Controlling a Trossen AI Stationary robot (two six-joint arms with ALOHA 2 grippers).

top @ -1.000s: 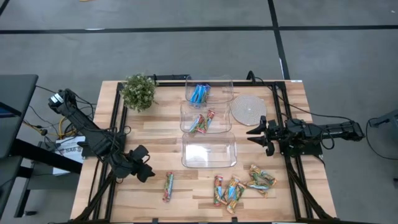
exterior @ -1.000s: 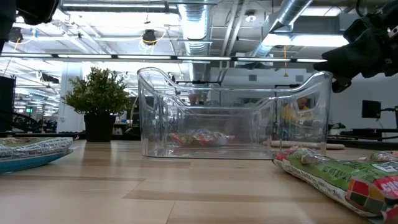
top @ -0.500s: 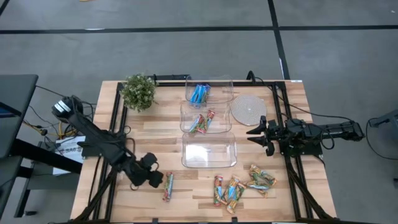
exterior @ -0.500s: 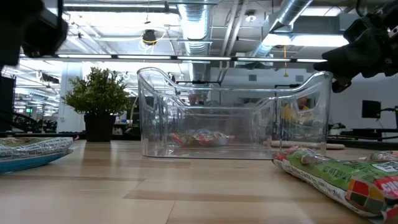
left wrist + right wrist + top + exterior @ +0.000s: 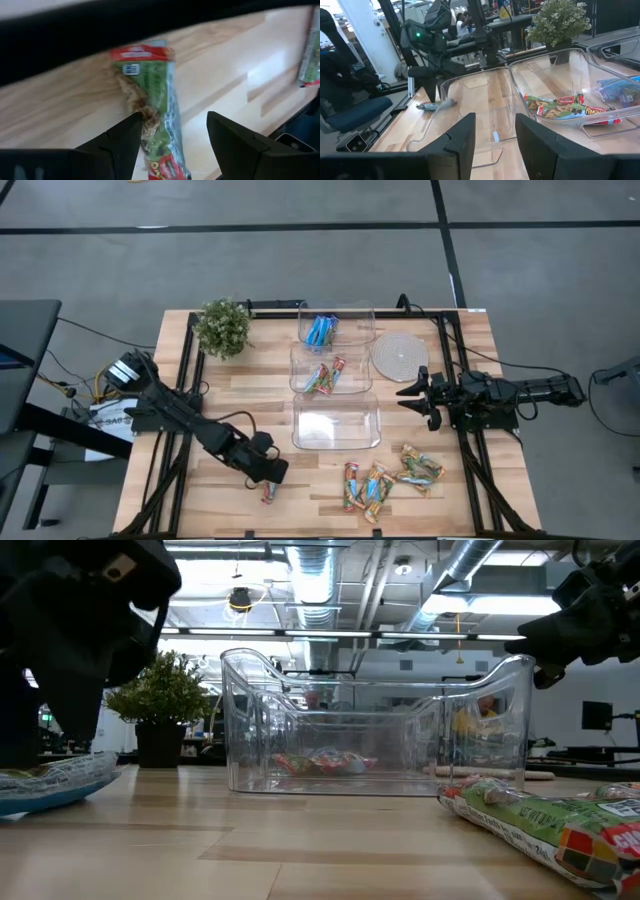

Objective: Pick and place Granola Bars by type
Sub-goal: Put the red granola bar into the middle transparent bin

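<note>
The left hand (image 5: 270, 473) hangs over the lone red-and-green wrapped granola bar (image 5: 150, 100) on the wooden table (image 5: 450, 500), fingers partly open either side, likely to grip it for sorting. The right hand (image 5: 412, 397), partly open and empty, waits beside the 3 clear tubs (image 5: 336, 420).

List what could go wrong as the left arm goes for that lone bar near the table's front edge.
1. The left gripper is open above the lone red-green bar, which lies off-centre between its fingers; closing now may catch only a wrapper edge and let it slip.
2. The bar is flat on the wooden table, so the fingers may scrape wood.
3. The empty tub stands close by; a low carry could knock it.
</note>
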